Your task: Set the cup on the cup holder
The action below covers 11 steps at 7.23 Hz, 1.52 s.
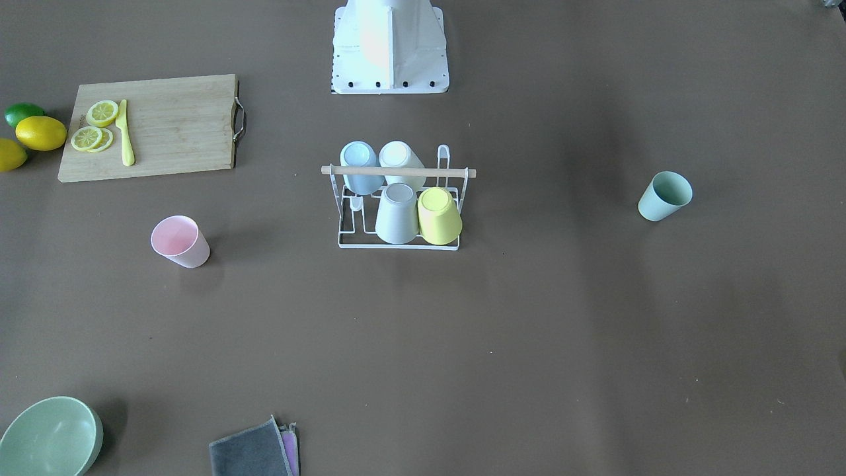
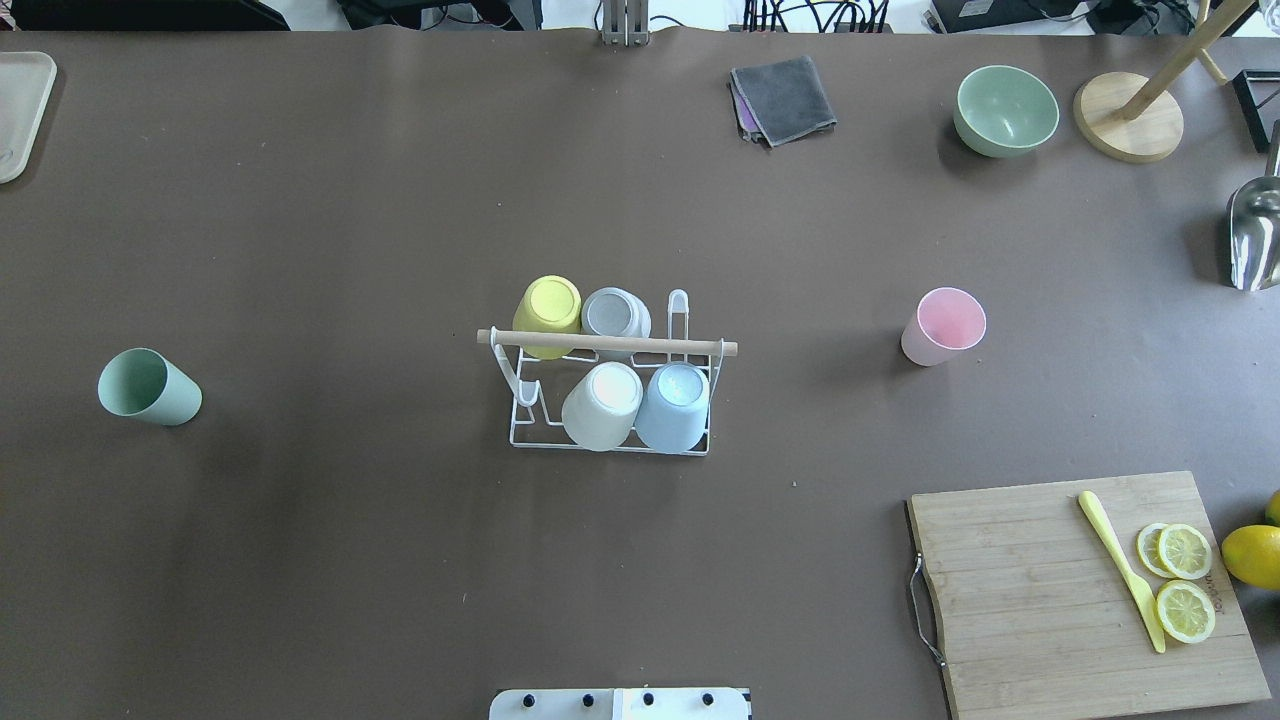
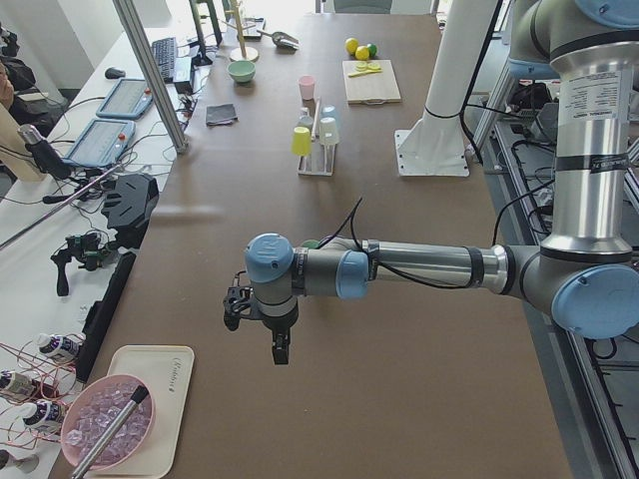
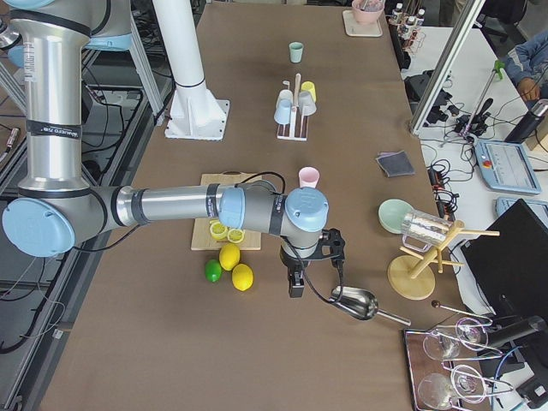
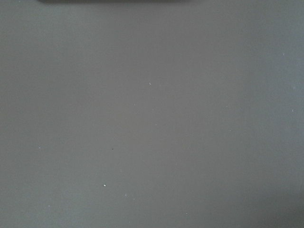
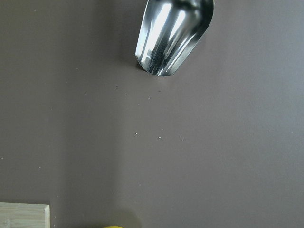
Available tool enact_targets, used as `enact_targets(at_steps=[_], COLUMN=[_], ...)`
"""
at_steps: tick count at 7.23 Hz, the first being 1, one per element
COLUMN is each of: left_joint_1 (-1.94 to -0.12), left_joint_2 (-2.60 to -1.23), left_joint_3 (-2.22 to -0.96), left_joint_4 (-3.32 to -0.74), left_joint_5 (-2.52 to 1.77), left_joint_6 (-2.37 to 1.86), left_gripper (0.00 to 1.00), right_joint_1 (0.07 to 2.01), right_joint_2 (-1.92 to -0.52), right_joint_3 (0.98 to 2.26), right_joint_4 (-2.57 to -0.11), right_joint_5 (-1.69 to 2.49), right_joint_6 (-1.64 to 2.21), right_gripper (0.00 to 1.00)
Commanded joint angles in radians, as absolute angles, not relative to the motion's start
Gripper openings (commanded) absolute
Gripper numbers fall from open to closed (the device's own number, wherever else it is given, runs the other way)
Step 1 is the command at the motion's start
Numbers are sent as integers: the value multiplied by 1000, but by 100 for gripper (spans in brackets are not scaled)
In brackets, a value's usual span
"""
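The cup holder (image 2: 605, 343), a white wire rack with a wooden rod on top, stands mid-table and also shows in the front view (image 1: 396, 171). Several cups sit upside down on it: yellow (image 2: 548, 312), grey (image 2: 615, 315), white (image 2: 602, 402) and blue (image 2: 674, 404). A pink cup (image 2: 943, 326) stands upright to its right. A green cup (image 2: 148, 387) stands upright at the far left. My left gripper (image 3: 279, 351) hangs over bare table in the exterior left view. My right gripper (image 4: 294, 287) hangs near the lemons in the exterior right view. I cannot tell whether either is open or shut.
A wooden cutting board (image 2: 1085, 590) with a yellow knife and lemon slices lies at the front right, whole lemons (image 2: 1252, 555) beside it. A green bowl (image 2: 1005, 110), folded cloths (image 2: 785, 98), a wooden stand (image 2: 1128, 130) and a metal scoop (image 6: 173, 35) lie at the far right.
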<state>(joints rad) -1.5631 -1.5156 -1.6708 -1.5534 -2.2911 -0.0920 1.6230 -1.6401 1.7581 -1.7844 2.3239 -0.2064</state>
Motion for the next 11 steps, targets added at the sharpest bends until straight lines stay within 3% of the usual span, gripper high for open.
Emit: enact_targets(at_steps=[1,11], left_joint_1=[-1562,-1560], left_joint_2=[-1516,-1516], left_joint_3=[-1666,-1654], left_joint_4=[-1565,-1565], left_joint_5=[-2292,-2290], left_joint_6=[-92,-94], left_gripper=[98,98], right_joint_1=[1623,1609], right_joint_2=[-1640,-1637], right_joint_3=[1764,1815], right_joint_4=[-1784,-1744], right_joint_5=[2324,2347], right_joint_6=[-204,-209], right_gripper=[100,100])
